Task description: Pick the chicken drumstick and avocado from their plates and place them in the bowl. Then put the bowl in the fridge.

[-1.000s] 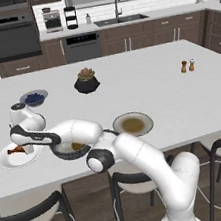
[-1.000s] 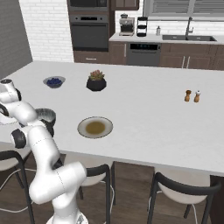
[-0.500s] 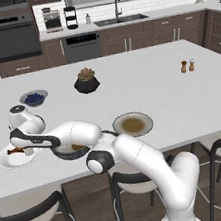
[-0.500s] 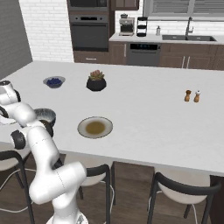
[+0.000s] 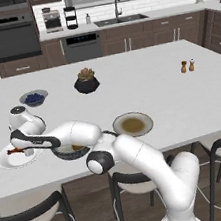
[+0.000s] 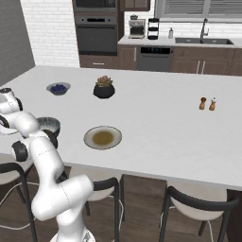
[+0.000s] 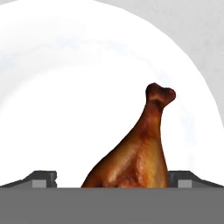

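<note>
1. The chicken drumstick (image 7: 138, 153) is seen lying on the white plate (image 7: 65, 109), bone tip pointing away from the hand.
2. The gripper (image 5: 27, 152) has been lowered onto it over the last second; the jaws are spread wide, one either side of the meat (nothing pinched yet).
3. A closing grip is judged due next.
4. The bowl (image 5: 71, 151) is set just beside the plate on the bench (image 5: 171, 98).

Bright, even, soft-shadowed, slightly blurry render
</note>
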Robot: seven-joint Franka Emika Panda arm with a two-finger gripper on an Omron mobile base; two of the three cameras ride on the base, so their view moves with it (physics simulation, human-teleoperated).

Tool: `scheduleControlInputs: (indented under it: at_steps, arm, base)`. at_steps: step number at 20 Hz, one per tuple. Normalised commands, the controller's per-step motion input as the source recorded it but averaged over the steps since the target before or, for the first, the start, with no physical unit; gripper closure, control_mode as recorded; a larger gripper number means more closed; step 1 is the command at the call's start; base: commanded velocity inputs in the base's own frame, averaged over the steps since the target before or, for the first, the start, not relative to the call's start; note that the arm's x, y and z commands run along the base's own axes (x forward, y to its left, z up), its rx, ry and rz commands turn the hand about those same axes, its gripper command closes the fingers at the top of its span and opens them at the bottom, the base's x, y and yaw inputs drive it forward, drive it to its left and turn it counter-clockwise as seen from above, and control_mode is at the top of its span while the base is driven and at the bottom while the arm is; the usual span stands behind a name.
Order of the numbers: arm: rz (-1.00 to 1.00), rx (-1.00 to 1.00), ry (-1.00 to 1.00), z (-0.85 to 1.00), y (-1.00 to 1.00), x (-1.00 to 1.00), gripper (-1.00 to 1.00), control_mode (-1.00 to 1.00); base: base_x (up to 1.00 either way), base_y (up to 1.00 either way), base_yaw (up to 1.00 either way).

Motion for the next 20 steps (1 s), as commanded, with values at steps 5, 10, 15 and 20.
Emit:
scheduleControlInputs:
  at_steps: [5, 10, 15, 20]
  arm:
    - [0.0, 0.0, 0.0, -0.26, 0.0, -0.04, 1.0, -1.0]
    - [0.0, 0.0, 0.0, -0.01, 0.0, 0.0, 1.0, -1.0]
    - [-0.02, 0.0, 0.0, 0.12, -0.2, -0.02, 1.0, -1.0]
    - [-0.12, 0.0, 0.0, 0.48, -0.4, -0.18, 1.0, -1.0]
  base:
    - [0.0, 0.0, 0.0]
    - [0.0, 0.0, 0.0]
    - [0.0, 0.0, 0.0]
    - [0.0, 0.0, 0.0]
